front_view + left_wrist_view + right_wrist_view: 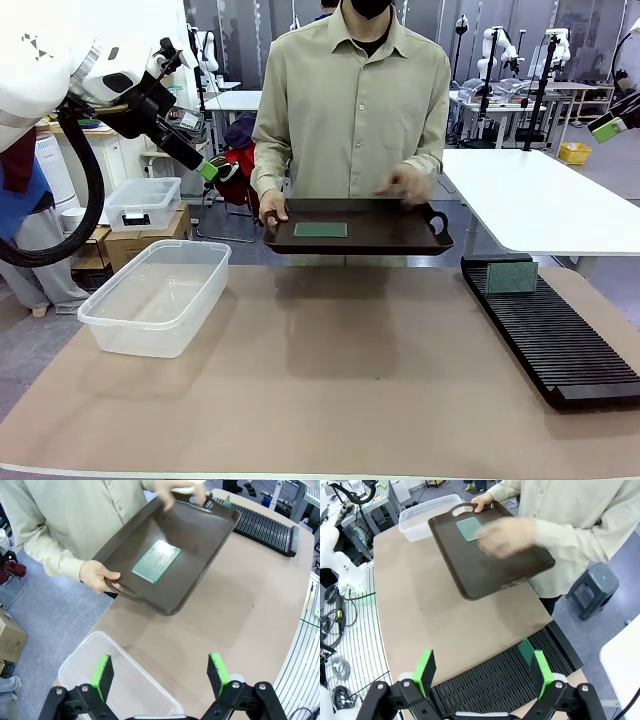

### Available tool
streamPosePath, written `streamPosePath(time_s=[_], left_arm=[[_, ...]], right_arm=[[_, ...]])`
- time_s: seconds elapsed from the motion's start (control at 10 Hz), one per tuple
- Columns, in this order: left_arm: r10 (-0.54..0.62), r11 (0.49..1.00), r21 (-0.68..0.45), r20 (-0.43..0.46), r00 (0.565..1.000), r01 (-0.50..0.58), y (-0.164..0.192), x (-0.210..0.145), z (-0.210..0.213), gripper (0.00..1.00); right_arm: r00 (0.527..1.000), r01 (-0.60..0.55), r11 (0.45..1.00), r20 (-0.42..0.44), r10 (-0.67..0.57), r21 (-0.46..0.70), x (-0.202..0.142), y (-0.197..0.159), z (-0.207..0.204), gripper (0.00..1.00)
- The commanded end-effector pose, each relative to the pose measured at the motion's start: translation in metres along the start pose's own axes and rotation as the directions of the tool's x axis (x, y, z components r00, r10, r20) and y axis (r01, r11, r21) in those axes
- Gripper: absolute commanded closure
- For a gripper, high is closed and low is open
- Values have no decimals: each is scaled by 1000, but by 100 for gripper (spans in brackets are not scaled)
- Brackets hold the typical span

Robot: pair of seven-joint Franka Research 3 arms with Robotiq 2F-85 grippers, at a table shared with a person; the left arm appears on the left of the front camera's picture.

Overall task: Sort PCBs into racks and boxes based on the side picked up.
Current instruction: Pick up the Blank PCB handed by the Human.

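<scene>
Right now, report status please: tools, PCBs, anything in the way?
Left tool open by tub. Right tool open by rack. One PCB flat on person's tray, second PCB upright in rack. Person's hand above tray.

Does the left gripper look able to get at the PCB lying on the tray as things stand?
Probably yes: the left gripper is open, the PCB lies bare on the tray, nothing between them. The person's blurred hand over the tray may intrude.

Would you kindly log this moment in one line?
left gripper open | right gripper open | PCB on person's tray | second PCB upright in rack
</scene>
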State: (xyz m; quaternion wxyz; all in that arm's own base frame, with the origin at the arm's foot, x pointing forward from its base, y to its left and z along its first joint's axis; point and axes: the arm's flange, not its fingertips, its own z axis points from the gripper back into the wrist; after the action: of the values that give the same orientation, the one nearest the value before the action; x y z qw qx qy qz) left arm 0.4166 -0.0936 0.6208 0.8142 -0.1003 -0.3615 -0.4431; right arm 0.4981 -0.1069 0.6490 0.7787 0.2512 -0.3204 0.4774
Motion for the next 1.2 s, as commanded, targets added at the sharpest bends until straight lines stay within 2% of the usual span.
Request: streamPosePath(time_s=[0.0, 1.1], left_arm=[[7, 1000, -1, -1, 1000, -7, 0, -2, 0, 0], [7, 1000, -1, -1, 1000, -7, 0, -2, 0, 0]], right_arm=[[1000, 0, 1000, 2, 0, 16, 1, 1, -1, 0], [1000, 0, 1000, 2, 0, 16, 1, 1, -1, 0]])
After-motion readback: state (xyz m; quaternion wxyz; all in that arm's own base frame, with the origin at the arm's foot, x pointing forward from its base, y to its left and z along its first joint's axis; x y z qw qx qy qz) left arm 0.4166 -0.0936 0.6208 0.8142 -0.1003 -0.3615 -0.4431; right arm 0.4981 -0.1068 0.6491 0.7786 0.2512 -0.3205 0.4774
